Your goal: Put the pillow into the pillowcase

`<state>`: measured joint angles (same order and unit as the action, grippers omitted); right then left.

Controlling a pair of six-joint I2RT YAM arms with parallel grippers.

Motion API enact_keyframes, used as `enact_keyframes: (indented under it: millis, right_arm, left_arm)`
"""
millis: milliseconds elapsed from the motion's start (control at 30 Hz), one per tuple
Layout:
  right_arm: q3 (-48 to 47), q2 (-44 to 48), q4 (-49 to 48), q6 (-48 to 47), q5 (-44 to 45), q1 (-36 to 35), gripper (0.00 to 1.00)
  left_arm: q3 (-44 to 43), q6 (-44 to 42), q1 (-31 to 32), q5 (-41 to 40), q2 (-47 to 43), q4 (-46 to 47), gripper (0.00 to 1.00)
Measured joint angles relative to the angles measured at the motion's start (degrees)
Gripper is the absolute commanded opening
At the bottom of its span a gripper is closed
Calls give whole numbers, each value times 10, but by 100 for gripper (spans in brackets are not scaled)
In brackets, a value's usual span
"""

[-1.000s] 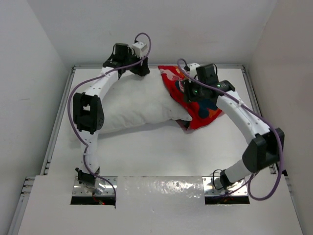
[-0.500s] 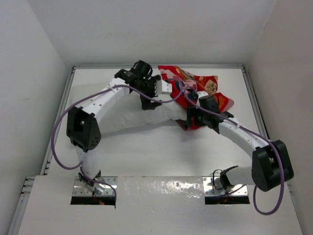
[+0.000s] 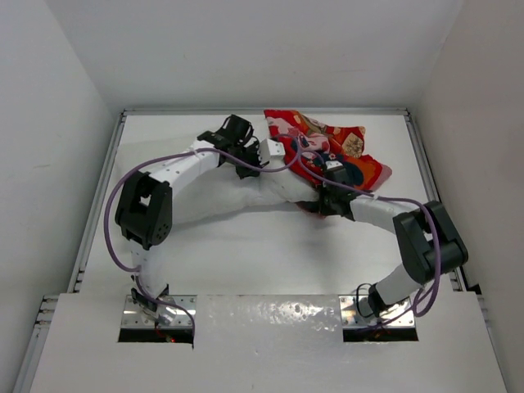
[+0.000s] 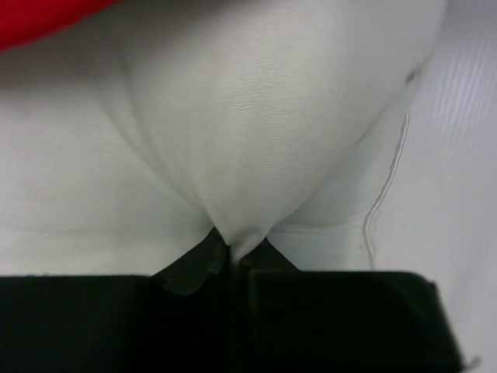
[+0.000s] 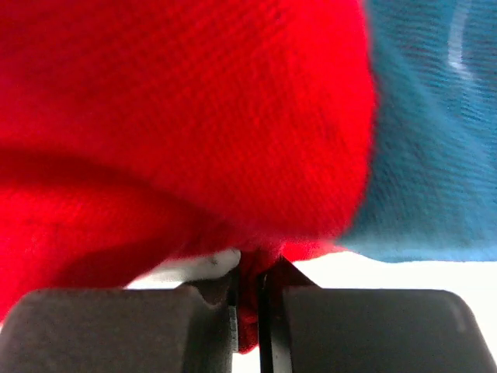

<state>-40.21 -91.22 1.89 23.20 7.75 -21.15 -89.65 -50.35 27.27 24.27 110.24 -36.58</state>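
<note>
Beneath pillowcase (image 3: 360, 160), pillow (image 3: 229, 201) right end hidden

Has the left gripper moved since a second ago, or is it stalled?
Yes. The left gripper has swung away from the table's back rim, toward the near side and to the right, and is shut on the pillow.

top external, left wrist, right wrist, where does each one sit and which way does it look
Top external: above and behind the bases, looking down at the table, left arm, right arm, pillow, pillowcase.
Left wrist: on the left arm, facing the left pincer, shut on white pillow fabric.
Right wrist: on the right arm, facing the right pincer, shut on red pillowcase cloth.
Shared: left wrist and top both show the pillow.
</note>
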Motion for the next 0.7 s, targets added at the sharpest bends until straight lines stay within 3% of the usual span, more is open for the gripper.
enact_keyframes:
  millis: [233,400,500,633,667,700]
  right_arm:
    - [-38,134,95,-35,14,-20,0]
    - [-61,240,112,-78,-11,-84,0]
    - [-42,248,90,-82,-52,-115,0]
    - [-49,177,57,-82,-100,-164,0]
    - [-58,152,49,-81,-118,-174,18]
    - [-65,130,35,-78,-143,-180,65]
  left_arm:
    - [-2,132,-5,0,2,45,0]
    - [-83,253,-24,-1,45,66,0]
    - [-141,305,-35,6,76,76,0]
    - [-155,342,-38,11,91,80,0]
    - [-158,345,-38,16,96,77,0]
    - [-159,348,-38,19,100,75,0]
